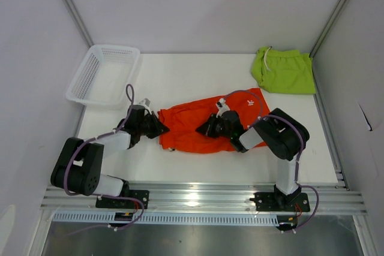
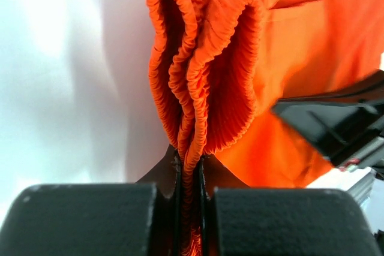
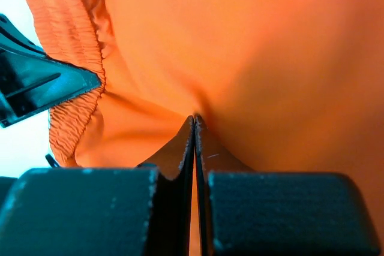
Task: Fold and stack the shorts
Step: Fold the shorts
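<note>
We see the orange shorts (image 1: pixel 201 130) lying spread across the middle of the white table (image 1: pixel 198 79), with their elastic end toward the left arm. The left gripper (image 2: pixel 191 159) is pinched tight on the gathered waistband (image 2: pixel 204 64), which bunches into ribbed loops just above the jaws. The right gripper (image 3: pixel 194 125) is closed on nothing, its tips resting on the smooth orange cloth near the middle of the garment. The lime green shorts (image 1: pixel 285 71) sit crumpled at the far right corner, well apart from both arms. A white mesh basket (image 1: pixel 81 88) rests at the far left corner.

We judge the shorts to be light, soft and limp. They should drape and sag from any pinch point and will not hold a crease on their own. The plain cloth looks slick and thin, so a small fold of it could slip out of the jaws. The ribbed waistband is thicker and looks grippier, which makes it the safer place to hold. The leg hems or outer corners would let the cloth hang flat for folding.
</note>
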`<state>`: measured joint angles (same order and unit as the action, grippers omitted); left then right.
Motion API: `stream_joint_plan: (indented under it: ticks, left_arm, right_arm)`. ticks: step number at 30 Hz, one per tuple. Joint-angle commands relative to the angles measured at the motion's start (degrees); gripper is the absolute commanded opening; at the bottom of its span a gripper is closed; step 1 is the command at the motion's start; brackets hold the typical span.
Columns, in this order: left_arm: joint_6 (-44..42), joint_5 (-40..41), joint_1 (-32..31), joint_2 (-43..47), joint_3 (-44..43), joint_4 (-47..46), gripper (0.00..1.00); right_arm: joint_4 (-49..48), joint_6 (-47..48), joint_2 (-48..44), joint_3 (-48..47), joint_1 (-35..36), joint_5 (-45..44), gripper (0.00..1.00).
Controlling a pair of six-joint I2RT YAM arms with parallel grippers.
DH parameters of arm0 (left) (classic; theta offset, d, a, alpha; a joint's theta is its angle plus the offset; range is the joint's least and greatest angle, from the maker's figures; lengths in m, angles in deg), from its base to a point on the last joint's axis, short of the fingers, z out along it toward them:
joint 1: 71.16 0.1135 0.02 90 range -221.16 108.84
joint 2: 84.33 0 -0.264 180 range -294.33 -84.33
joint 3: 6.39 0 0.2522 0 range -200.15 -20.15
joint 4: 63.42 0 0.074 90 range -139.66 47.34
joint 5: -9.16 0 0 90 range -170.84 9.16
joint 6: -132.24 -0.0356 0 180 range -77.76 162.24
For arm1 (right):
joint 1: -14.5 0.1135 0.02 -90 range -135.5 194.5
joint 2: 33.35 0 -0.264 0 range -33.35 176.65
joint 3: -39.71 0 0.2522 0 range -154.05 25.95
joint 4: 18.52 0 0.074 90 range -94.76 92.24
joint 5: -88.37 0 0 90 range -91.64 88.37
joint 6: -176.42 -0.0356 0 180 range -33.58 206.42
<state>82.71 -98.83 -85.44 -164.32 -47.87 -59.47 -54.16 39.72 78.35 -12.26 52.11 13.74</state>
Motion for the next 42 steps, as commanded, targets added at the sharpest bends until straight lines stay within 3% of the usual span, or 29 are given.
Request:
stream_joint_plan:
  ticks: [1, 9, 13, 20, 25, 28, 29, 30, 36, 42]
  left_arm:
    - [-3.2, 2.6, 3.7, 0.6, -2.2, 9.2, 0.00]
    - [-6.1, 2.1, 12.5, 0.7, -3.0, 15.2, 0.00]
    - [-6.8, 4.7, 13.1, 1.0, -4.5, 17.4, 0.00]
    - [-6.5, 5.0, 14.1, -0.8, -7.6, 18.1, 0.00]
    - [-7.5, 4.9, 14.1, -2.5, -9.1, 17.9, 0.00]
    - [-7.9, 6.2, 14.1, -3.2, -9.5, 17.8, 0.00]
    - [-8.0, 7.1, 14.1, -3.4, -9.4, 17.5, 0.00]
    - [-8.1, 7.5, 14.1, -3.6, -9.3, 16.8, 0.00]
    - [-9.1, 9.7, 14.1, -4.3, -9.5, 15.4, 0.00]
    - [-10.1, 12.6, 14.1, -4.1, -10.4, 16.1, 0.00]
  right_arm:
    - [-8.1, -0.9, -2.2, 4.6, -2.0, -4.4, 0.00]
    - [-5.4, 4.7, -12.1, 10.9, -6.5, -14.4, 0.00]
    - [-3.0, 7.8, -17.0, 13.0, -6.3, -23.3, 0.00]
    - [1.3, 13.6, -26.6, 14.7, -4.6, -28.9, 0.00]
    - [11.3, 15.8, -32.0, 13.3, -0.3, -34.5, 0.02]
    - [19.1, 13.4, -34.5, 12.4, -2.4, -34.4, 0.16]
    - [22.0, 12.4, -36.3, 12.0, -3.2, -34.1, 0.32]
    - [27.6, 10.2, -37.4, 11.7, -4.8, -34.1, 0.39]
    - [45.7, 6.6, -45.9, 10.6, -12.4, -28.3, 0.48]
    - [55.2, 7.5, -49.9, 10.5, -19.1, -23.5, 0.60]
